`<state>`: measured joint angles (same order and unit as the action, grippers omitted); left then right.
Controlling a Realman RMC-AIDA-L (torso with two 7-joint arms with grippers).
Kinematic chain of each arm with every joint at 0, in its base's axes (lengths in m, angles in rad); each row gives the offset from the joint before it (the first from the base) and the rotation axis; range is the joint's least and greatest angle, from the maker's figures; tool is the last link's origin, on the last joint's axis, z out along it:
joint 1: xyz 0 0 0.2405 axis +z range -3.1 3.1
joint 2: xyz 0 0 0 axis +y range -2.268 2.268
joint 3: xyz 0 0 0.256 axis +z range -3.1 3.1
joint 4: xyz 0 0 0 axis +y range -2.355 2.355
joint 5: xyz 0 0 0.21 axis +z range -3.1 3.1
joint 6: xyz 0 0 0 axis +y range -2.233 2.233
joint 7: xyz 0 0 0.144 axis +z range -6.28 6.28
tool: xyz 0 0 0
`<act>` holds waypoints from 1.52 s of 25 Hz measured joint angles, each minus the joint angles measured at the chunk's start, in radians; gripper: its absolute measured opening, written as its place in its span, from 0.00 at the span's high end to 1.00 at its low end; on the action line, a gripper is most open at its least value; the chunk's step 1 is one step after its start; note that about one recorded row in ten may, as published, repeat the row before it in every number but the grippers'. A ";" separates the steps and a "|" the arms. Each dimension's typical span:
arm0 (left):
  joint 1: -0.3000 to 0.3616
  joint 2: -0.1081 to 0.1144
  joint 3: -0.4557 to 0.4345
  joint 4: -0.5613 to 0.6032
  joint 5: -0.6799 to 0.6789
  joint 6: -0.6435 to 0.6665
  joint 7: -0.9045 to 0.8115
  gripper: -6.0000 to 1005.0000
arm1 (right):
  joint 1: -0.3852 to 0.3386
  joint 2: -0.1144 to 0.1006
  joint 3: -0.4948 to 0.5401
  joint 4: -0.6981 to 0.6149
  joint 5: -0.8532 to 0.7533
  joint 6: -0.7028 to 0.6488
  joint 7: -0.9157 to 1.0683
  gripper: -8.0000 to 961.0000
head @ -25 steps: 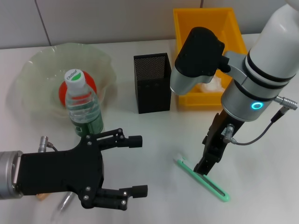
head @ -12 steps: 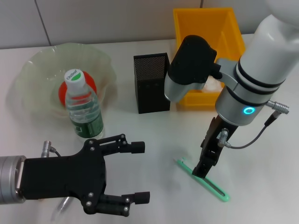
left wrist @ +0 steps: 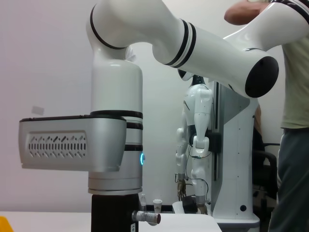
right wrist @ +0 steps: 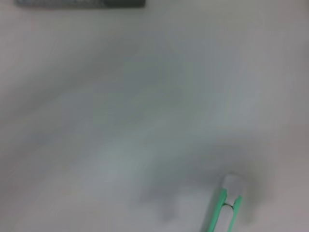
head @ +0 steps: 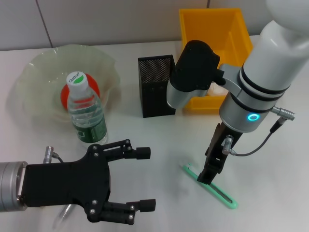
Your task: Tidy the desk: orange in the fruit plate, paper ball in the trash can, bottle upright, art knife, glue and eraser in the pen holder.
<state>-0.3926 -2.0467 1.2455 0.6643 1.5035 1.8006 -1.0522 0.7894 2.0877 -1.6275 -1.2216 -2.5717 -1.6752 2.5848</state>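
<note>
The green art knife (head: 215,188) lies flat on the white table at the front right; its end also shows in the right wrist view (right wrist: 226,209). My right gripper (head: 208,176) stands right over the knife's left end, a little above it. My left gripper (head: 145,180) is open and empty at the front left. The water bottle (head: 87,116) stands upright beside the fruit plate (head: 29,79), which holds the orange (head: 66,96). The black mesh pen holder (head: 157,87) stands mid-table. A white paper ball (head: 218,90) lies in the yellow bin (head: 241,38), partly hidden by my right arm.
A small translucent object (head: 63,215) peeks out from under my left hand at the table's front edge; I cannot tell what it is. My right arm's forearm (head: 193,72) hangs over the space between pen holder and bin. The left wrist view shows my right arm (left wrist: 116,159).
My right gripper has shifted slightly left and down toward the knife's left end. My left gripper has sunk a little toward the front edge, still open.
</note>
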 joint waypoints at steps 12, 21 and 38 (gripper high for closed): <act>0.007 0.000 0.000 0.000 0.000 -0.002 0.010 0.14 | 0.003 0.002 -0.023 0.012 0.022 0.029 0.000 0.28; 0.014 0.000 0.000 0.000 0.000 -0.002 0.014 0.14 | 0.026 0.002 -0.032 0.077 0.022 0.067 0.000 0.28; 0.014 -0.003 0.000 -0.001 0.000 -0.011 0.030 0.14 | 0.047 0.002 -0.064 0.119 0.022 0.091 0.001 0.30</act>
<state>-0.3788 -2.0494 1.2455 0.6638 1.5033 1.7896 -1.0224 0.8362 2.0893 -1.6914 -1.1029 -2.5492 -1.5845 2.5863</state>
